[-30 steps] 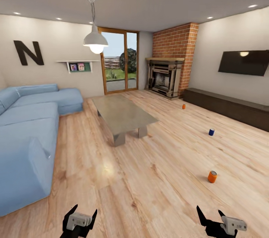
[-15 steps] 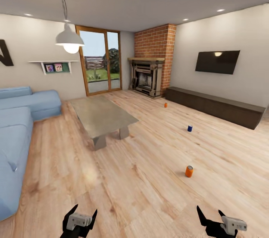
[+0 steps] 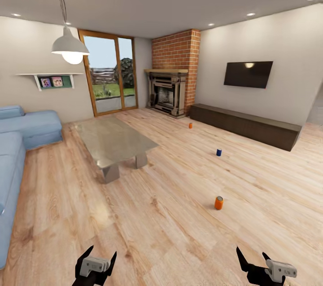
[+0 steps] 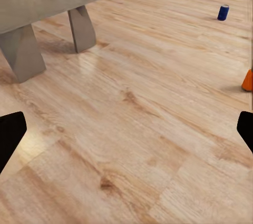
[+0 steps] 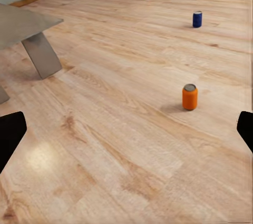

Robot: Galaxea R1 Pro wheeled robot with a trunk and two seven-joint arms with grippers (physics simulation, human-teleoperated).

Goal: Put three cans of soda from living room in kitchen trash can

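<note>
Progress: nothing is collected yet; all three cans stand on the living room floor, and I judge the whole carrying job is left.
Nearest can: the orange can point(image 3: 218, 203) stands upright on the wood floor ahead of me and toward my right, well apart from both grippers.
Blue can: the blue can point(image 3: 219, 152) stands farther out, between the near one and the long dark cabinet point(image 3: 244, 125).
Far can: a second orange can point(image 3: 190, 125) stands near the fireplace point(image 3: 168, 93).
Bin: no trash can in sight here; I judge it waits in the kitchen.
Left arm: my left gripper point(image 3: 95, 260) is held low in front of me, fingers spread wide, holding nothing.
Right arm: my right gripper point(image 3: 254, 259) is low too, fingers wide and empty.
Other: the coffee table point(image 3: 112, 140) lies off to my left, clear of the cans.
</note>
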